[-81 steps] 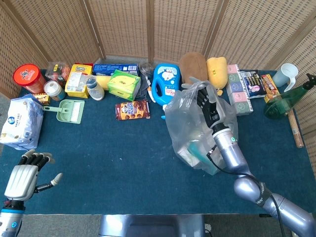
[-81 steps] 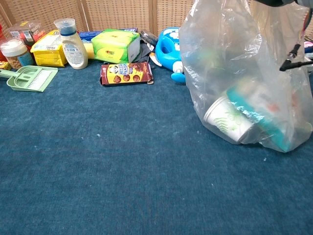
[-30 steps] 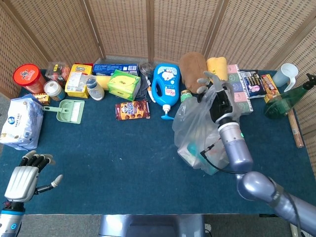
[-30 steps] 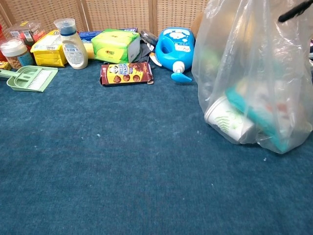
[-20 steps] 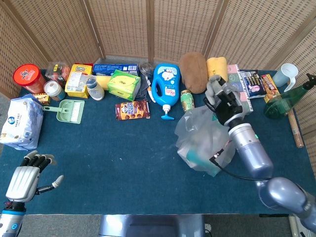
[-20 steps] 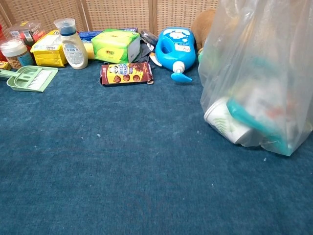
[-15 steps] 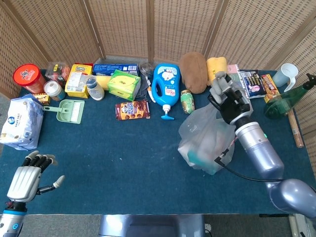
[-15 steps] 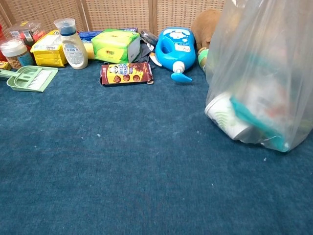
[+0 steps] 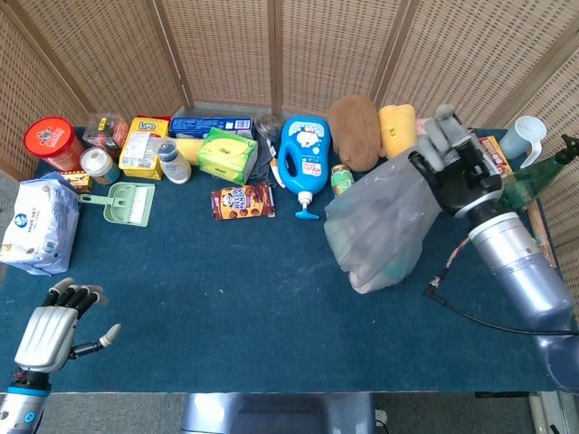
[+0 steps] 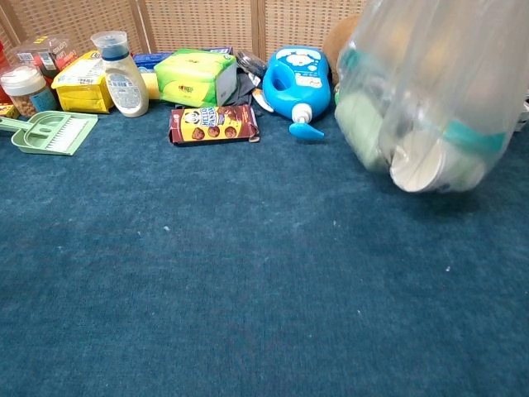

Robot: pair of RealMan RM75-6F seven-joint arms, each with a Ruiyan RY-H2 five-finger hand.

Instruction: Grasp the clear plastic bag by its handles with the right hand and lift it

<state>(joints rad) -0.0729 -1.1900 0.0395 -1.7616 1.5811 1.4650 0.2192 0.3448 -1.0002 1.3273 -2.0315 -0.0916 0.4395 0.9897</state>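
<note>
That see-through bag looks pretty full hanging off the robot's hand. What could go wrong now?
The clear plastic bag hangs from the right hand, and in the chest view its bottom seems just clear of the table. Possible risks:
1. The handles are thin film, so they might slip through the fingers.
2. The cup inside lies tipped on its side; the load could shift and swing the bag.
3. A swinging bag might knock the blue detergent bottle close beside it.

Reaching in from the lower right, right hand (image 9: 455, 167) gripping the clear plastic bag (image 9: 380, 231) at its top; left hand (image 9: 52, 336) hovering well left of the bag, fingers apart, holding nothing.
</note>
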